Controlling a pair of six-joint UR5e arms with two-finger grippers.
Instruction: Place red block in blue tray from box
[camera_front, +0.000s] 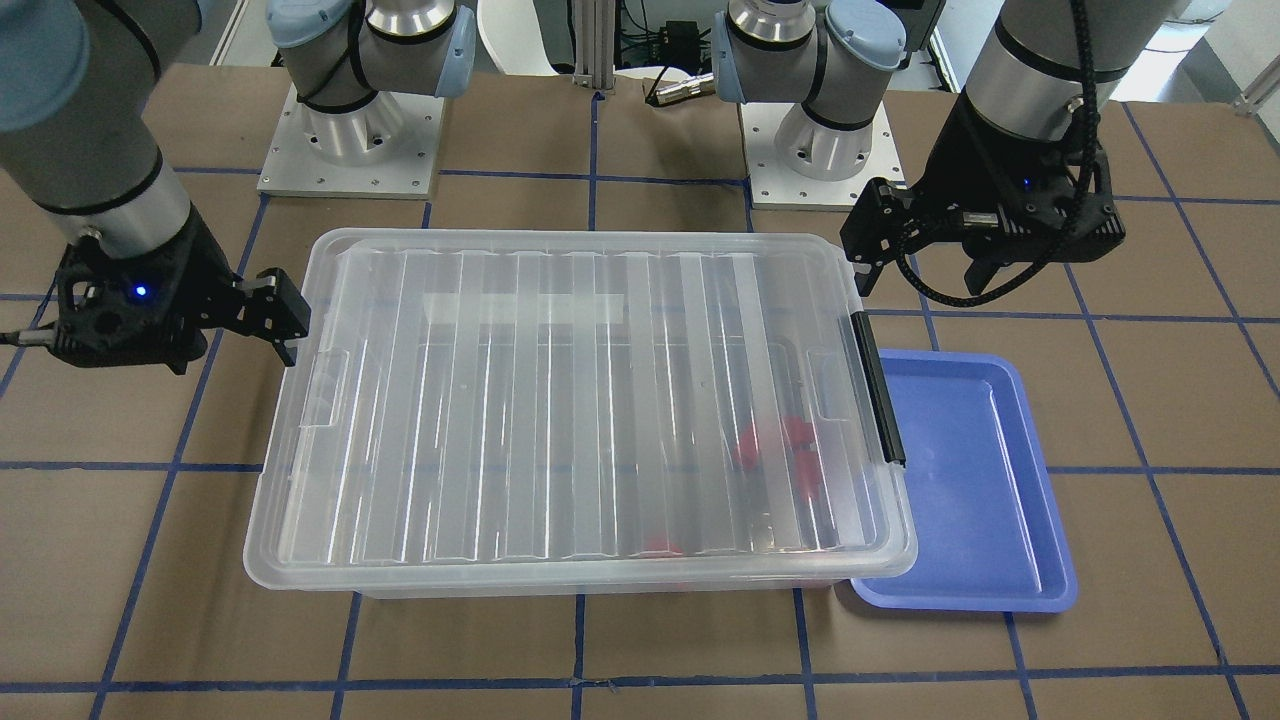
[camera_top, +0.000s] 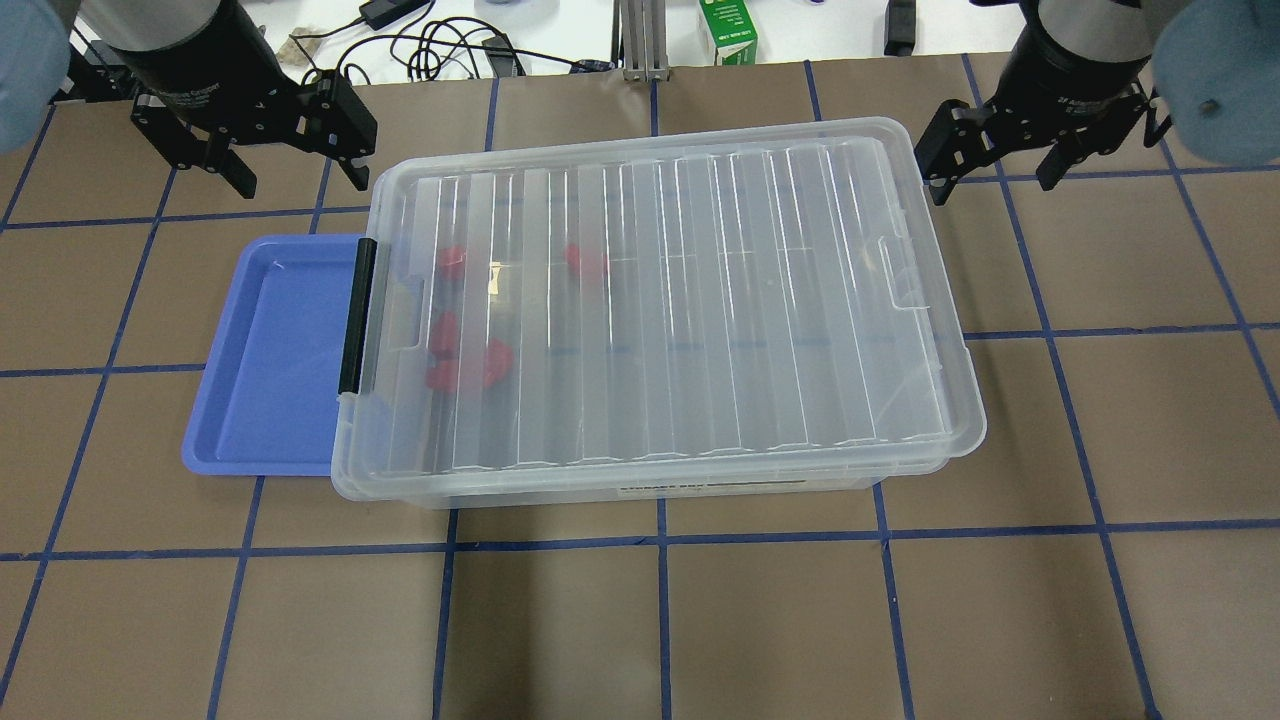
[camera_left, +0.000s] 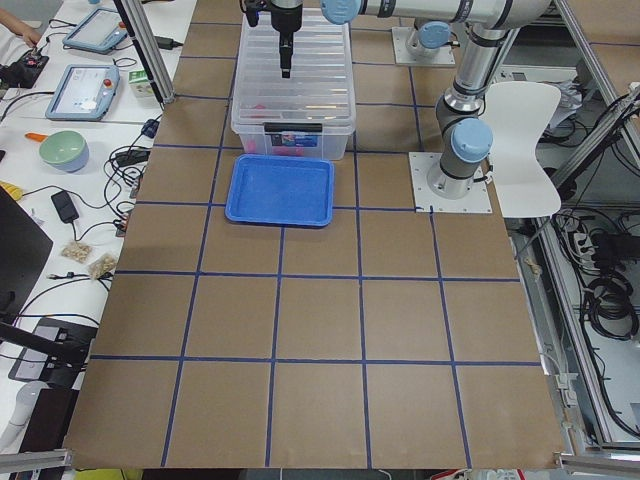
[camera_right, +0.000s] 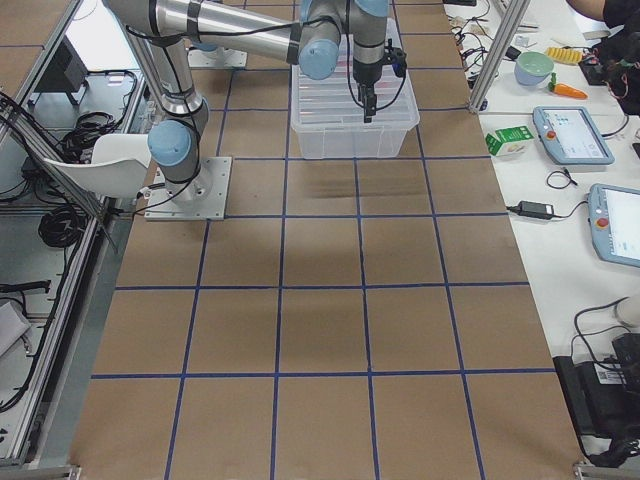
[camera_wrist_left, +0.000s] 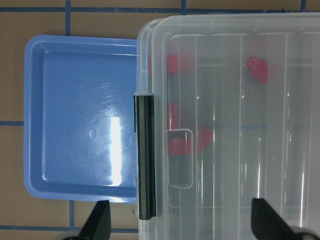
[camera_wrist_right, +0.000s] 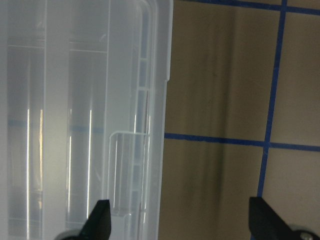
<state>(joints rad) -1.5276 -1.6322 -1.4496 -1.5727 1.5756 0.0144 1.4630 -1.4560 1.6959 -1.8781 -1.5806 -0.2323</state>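
The lidded box (camera_top: 760, 300) sits mid-table, its latch end overlapping the blue tray (camera_top: 280, 360) toward the table's left edge. Blurred red blocks (camera_top: 585, 260), perhaps four, lie inside. The left gripper (camera_top: 298, 182) and right gripper (camera_top: 992, 185) hover wide open.

Both arms are reaching forward with wrists pointing down, the left claw (camera_top: 300, 185) hovering at ten o'clock of the overhead view, the right claw (camera_top: 992, 185) at two o'clock, each spreading its fingers wide.

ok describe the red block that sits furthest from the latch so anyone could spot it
Start at the clear lidded box mid-table, its black latch bar beside the blue tray. Inside, this red block sits alone, farther toward the box's middle than the other reds.
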